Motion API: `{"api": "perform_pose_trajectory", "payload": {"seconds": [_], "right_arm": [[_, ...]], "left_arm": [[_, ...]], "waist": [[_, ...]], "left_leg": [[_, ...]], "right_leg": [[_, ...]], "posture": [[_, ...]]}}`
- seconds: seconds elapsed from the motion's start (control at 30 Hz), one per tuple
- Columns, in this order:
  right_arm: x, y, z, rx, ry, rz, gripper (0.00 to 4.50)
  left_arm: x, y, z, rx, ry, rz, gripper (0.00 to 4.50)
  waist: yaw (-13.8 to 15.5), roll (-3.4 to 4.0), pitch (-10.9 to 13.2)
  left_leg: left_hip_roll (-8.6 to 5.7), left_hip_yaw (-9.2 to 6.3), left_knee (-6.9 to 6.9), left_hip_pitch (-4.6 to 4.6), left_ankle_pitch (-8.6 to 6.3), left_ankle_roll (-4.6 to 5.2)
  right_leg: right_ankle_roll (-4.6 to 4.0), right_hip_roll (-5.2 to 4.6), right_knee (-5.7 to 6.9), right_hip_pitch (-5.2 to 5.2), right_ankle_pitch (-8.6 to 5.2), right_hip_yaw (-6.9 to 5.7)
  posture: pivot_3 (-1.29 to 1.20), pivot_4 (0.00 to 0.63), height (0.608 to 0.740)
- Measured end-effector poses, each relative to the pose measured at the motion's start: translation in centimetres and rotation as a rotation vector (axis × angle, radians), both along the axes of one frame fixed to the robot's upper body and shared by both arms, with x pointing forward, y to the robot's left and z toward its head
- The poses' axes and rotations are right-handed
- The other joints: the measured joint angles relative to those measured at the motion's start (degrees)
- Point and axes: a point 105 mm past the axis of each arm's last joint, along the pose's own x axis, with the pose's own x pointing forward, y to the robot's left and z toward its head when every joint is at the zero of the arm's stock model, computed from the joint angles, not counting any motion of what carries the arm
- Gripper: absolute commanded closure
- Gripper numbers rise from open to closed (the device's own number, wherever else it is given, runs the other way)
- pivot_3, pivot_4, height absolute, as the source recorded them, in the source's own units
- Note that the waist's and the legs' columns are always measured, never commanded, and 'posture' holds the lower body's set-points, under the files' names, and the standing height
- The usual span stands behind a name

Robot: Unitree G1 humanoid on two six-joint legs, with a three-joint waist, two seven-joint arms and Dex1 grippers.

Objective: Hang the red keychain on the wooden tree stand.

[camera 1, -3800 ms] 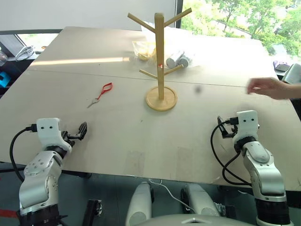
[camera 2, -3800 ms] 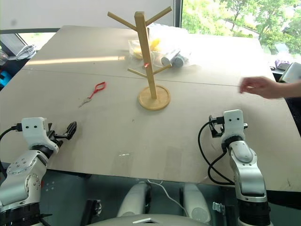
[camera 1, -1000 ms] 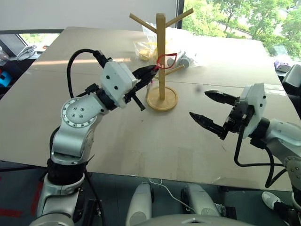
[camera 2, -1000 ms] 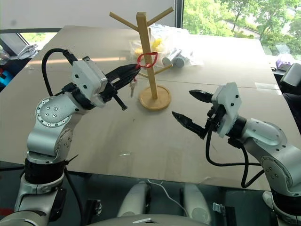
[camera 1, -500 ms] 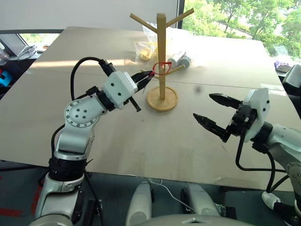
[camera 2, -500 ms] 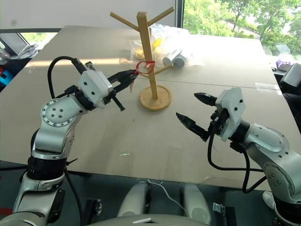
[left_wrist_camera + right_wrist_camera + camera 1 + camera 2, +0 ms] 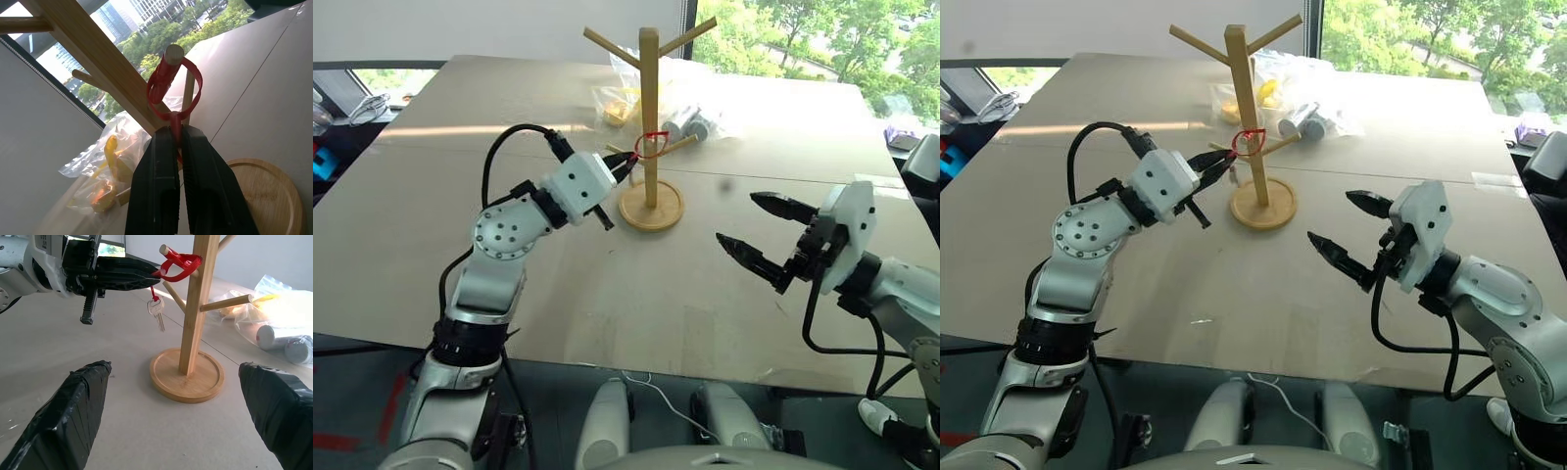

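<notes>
**Spotter:** Keychain on the peg, operator. Your left gripper (image 7: 177, 142) has its two black fingers pinched tight on the red keychain (image 7: 172, 85) just below the loop, and the loop is already round the tip of a mid-height branch of the wooden tree stand (image 7: 648, 117).

**Operator:** Which way does the strap lie from the jaws?

**Spotter:** Straight out ahead of them, along the line the fingers point. The peg slants up and away from the post, so the loop's long axis runs from your fingertips up over the peg's end. You hold it on the side of the stand nearer your left arm, well above the round base. My judgement: letting go is what remains, and the loop should slide down the peg toward the post rather than off the tip, though it sits close to the end.

**Operator:** And your other hand?

**Spotter:** Your right gripper (image 7: 764, 235) hangs well apart from the stand, on its other side, fingers spread wide and holding nothing. The left is plainly the nearer.

**Operator:** What do the views add?

**Spotter:** The left wrist view shows the loop truly encircling the peg. The right wrist view shows the silvery key (image 7: 157, 315) dangling free below the strap, beside the post, which the left wrist view hides.
</notes>
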Motion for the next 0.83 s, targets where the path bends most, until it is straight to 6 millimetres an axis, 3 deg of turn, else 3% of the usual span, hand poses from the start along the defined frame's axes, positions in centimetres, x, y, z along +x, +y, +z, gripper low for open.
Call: {"api": "perform_pose_trajectory", "payload": {"seconds": [0.07,0.27,0.33,0.53,0.6,0.77,0.83], "right_arm": [[0.0,0.1,0.0,-0.004,-0.002,-0.001,0.00],[0.1,0.4,0.1,-0.008,-0.007,0.013,0.00],[0.1,0.4,0.1,-0.009,-0.007,0.015,0.00],[0.8,-0.1,0.0,-0.047,0.004,0.025,0.00],[1.2,-0.8,-0.2,-0.109,0.039,0.050,0.00],[2.9,-3.8,1.2,-0.157,0.127,0.046,0.00],[3.1,-4.0,2.2,-0.151,0.129,0.065,0.00]], "left_arm": [[0.1,0.1,0.0,-0.002,0.005,0.002,3.50],[0.3,0.3,-0.6,-0.017,0.071,0.000,0.77],[0.3,0.5,-0.9,-0.014,0.108,-0.006,0.05],[0.4,2.7,-1.2,-0.051,0.280,0.003,0.05],[0.3,4.5,-1.1,-0.096,0.453,0.016,0.05],[-2.0,9.2,2.6,-0.118,0.668,-0.006,0.05],[-2.4,10.4,3.0,-0.141,0.723,-0.011,0.05]], "waist": [[0.0,0.00,0.0],[0.1,0.00,0.0],[0.0,0.00,0.0],[-0.1,0.01,0.0],[-0.2,-0.02,0.1],[-0.4,0.04,0.2],[-0.3,0.06,0.2]], "left_leg": [[0.00,0.00,0.00,0.00,0.00,0.00],[0.00,0.00,0.00,-0.01,0.00,0.00],[0.00,0.00,0.00,0.00,0.00,0.00],[0.01,-0.01,0.00,0.00,0.00,0.00],[0.01,-0.01,0.01,-0.01,0.00,0.00],[0.03,0.03,-0.08,0.02,0.00,0.01],[0.03,0.02,-0.14,0.04,0.00,0.01]], "right_leg": [[0.00,0.00,0.00,0.00,0.00,0.00],[0.00,0.00,-0.01,0.00,0.00,0.00],[0.00,0.00,0.00,0.00,0.00,0.00],[0.01,0.00,0.00,-0.01,-0.01,-0.02],[0.01,0.00,0.02,-0.03,-0.01,-0.02],[-0.01,-0.01,0.00,-0.07,-0.03,-0.02],[-0.02,0.00,-0.01,-0.09,-0.04,-0.03]], "posture": [[0.00,0.150,0.740],[0.00,0.150,0.740],[0.00,0.150,0.740],[0.00,0.150,0.740],[0.00,0.150,0.740],[0.00,0.150,0.740],[0.00,0.150,0.740]]}}
